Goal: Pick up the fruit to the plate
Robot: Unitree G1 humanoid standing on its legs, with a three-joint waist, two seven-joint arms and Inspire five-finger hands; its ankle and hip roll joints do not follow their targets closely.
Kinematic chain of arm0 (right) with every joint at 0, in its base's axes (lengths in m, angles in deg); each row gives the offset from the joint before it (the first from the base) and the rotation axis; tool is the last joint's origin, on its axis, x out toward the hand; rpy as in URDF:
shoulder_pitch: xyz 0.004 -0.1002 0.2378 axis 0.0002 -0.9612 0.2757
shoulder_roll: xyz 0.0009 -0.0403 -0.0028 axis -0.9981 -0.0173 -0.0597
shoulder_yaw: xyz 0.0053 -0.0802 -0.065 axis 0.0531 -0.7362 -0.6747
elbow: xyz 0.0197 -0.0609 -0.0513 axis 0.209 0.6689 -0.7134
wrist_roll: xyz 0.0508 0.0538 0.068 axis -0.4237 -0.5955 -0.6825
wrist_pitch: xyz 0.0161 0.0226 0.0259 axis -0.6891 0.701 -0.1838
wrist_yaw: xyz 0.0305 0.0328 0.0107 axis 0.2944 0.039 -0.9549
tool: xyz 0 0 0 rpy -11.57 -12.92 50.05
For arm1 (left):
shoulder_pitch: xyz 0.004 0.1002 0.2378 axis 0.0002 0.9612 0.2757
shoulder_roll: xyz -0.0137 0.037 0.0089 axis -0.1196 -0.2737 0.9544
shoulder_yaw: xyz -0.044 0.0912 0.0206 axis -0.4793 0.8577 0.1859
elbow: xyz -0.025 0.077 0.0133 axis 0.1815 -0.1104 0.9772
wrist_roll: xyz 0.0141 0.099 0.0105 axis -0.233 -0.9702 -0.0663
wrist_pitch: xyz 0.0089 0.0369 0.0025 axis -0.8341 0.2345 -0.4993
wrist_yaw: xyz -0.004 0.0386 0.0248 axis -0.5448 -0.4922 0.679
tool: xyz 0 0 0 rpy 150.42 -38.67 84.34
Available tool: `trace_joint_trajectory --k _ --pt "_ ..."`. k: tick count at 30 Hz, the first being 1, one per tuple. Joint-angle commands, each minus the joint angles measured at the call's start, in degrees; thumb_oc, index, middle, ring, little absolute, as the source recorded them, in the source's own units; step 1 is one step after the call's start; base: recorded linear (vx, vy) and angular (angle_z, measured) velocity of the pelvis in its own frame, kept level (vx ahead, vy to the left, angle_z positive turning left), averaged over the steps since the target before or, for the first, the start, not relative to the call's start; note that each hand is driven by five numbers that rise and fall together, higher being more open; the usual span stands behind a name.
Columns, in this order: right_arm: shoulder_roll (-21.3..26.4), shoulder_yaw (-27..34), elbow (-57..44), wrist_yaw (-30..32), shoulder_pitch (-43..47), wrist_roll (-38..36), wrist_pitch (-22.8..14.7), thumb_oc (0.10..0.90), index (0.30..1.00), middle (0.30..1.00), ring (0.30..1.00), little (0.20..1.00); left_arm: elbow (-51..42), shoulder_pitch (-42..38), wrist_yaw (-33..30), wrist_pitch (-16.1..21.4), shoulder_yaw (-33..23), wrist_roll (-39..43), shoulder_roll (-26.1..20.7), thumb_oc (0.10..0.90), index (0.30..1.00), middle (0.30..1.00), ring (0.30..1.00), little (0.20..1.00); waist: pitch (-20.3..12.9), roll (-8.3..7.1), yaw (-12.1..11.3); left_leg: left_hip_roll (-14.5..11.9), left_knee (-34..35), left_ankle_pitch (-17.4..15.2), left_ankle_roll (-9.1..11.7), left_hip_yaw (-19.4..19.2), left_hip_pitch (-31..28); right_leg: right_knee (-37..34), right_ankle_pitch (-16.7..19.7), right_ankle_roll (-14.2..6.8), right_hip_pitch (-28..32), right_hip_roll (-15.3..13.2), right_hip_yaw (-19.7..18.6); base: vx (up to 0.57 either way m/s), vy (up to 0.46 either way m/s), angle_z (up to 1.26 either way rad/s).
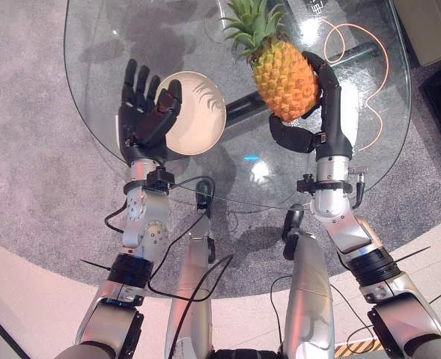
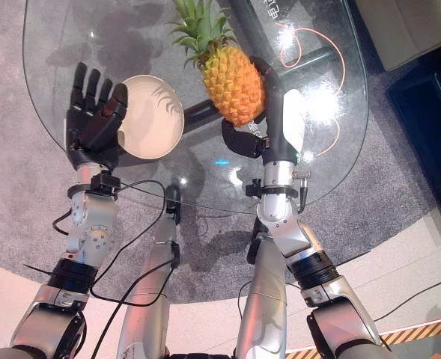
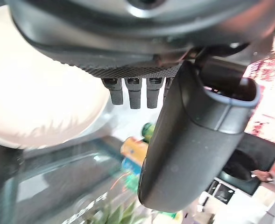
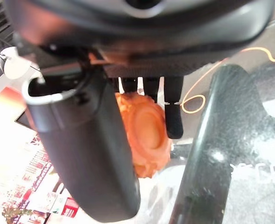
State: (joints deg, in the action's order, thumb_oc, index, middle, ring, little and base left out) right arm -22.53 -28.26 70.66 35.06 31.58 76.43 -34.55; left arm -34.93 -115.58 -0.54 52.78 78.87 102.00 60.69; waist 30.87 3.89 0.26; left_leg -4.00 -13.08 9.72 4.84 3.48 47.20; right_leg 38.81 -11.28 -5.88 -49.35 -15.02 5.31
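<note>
While the right hand (image 1: 321,112) has its fingers and thumb curled round the pineapple (image 1: 282,77), the fruit is lifted clear of the glass desk (image 1: 100,90), its leafy crown pointing toward the far edge and its orange body tilted a little. The right wrist view shows the fruit's round base just past the fingers (image 4: 173,112), with the thumb wrapped along one side, so the hold looks firm, though how much of the body the fingers cover on the hidden side cannot be told. The white plate (image 1: 201,112) lies on the desk toward its left side, with nothing in it, and well apart from the fruit. The left hand (image 1: 147,112) hovers at the plate's near-left rim, its fingers straight and released, holding nothing.

By the look of things, the pick is done and the carry is the step in hand: the fruit is up but not yet over the plate. The next move calls for the right arm to swing across toward the plate, keep the heavy fruit from slipping in the hold, and lower it until its base or side rests inside the rim before the fingers let go. The left hand partly overlaps the plate's rim and may need to draw aside.
</note>
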Motion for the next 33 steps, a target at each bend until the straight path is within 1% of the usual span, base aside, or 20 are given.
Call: trace_joint_trajectory --k 1,6,12,18,20,28,33 --pt "0.42 2.36 -13.16 0.60 6.72 3.15 -7.90 0.100 0.300 0.300 0.300 0.200 -7.33 -5.50 3.16 1.67 -0.32 1.64 -0.68 0.800 0.900 0.900 0.900 0.900 -1.07 -0.31 -0.43 -1.00 -9.04 -8.54 -2.36 -3.62 -1.61 -14.23 12.88 -1.07 3.11 0.35 -2.45 0.00 0.000 0.00" --pt "0.42 1.45 -14.24 -0.71 7.99 2.80 -7.98 0.100 0.300 0.300 0.300 0.200 -7.56 -7.00 2.94 -0.69 0.87 2.96 -0.40 0.800 0.900 0.900 0.900 0.900 -1.07 -0.38 -0.22 -1.03 -8.65 -8.32 -2.33 -3.84 -1.98 -14.75 13.17 -1.18 3.47 0.30 -2.51 0.00 0.000 0.00" --pt "0.27 0.55 -15.55 -1.89 9.25 2.27 -7.87 0.100 0.300 0.300 0.300 0.200 -7.76 -8.48 2.71 -2.59 1.87 4.81 -0.16 0.800 0.900 0.900 0.900 0.900 -1.07 -0.49 -0.10 -1.11 -8.05 -8.01 -2.24 -4.03 -2.34 -15.48 13.48 -1.34 3.91 0.15 -2.41 0.00 0.000 0.00" --pt "-0.51 -0.49 -16.10 -2.93 10.50 2.13 -7.48 0.100 0.300 0.300 0.300 0.200 -7.95 -9.78 2.55 -2.59 2.52 6.44 0.67 0.800 0.900 0.900 0.900 0.900 -1.07 -0.46 -0.07 -1.01 -7.70 -7.88 -2.23 -4.14 -2.60 -15.93 13.62 -1.41 4.23 0.08 -2.35 0.00 0.000 0.00" --pt "-0.81 -0.98 -16.22 -3.33 10.98 2.15 -7.14 0.100 0.300 0.300 0.300 0.200 -8.45 -10.37 2.22 -3.11 2.74 7.63 1.02 0.800 0.900 0.900 0.900 0.900 -1.07 -0.45 -0.08 -0.94 -7.60 -7.78 -2.18 -4.14 -2.61 -16.11 13.71 -1.39 4.31 0.09 -2.36 0.00 0.000 0.00" --pt "-1.26 -2.20 -16.62 -4.51 11.71 1.82 -6.92 0.100 0.300 0.300 0.300 0.200 -9.57 -11.39 3.43 -3.92 3.60 10.73 2.12 0.800 0.900 0.900 0.900 0.900 -1.07 -0.61 -0.06 -0.92 -7.28 -7.64 -2.16 -4.17 -2.74 -16.59 13.86 -1.45 4.62 -0.06 -2.19 0.00 0.000 0.00" --pt "-1.55 -2.93 -16.75 -6.09 12.14 1.78 -6.60 0.100 0.300 0.300 0.300 0.200 -10.42 -11.90 2.66 -3.26 3.87 11.15 2.66 0.800 0.900 0.900 0.900 0.900 -1.07 -0.65 -0.03 -0.82 -7.43 -7.67 -2.17 -4.14 -2.56 -16.57 13.91 -1.48 4.48 -0.07 -2.24 0.00 0.000 0.00"
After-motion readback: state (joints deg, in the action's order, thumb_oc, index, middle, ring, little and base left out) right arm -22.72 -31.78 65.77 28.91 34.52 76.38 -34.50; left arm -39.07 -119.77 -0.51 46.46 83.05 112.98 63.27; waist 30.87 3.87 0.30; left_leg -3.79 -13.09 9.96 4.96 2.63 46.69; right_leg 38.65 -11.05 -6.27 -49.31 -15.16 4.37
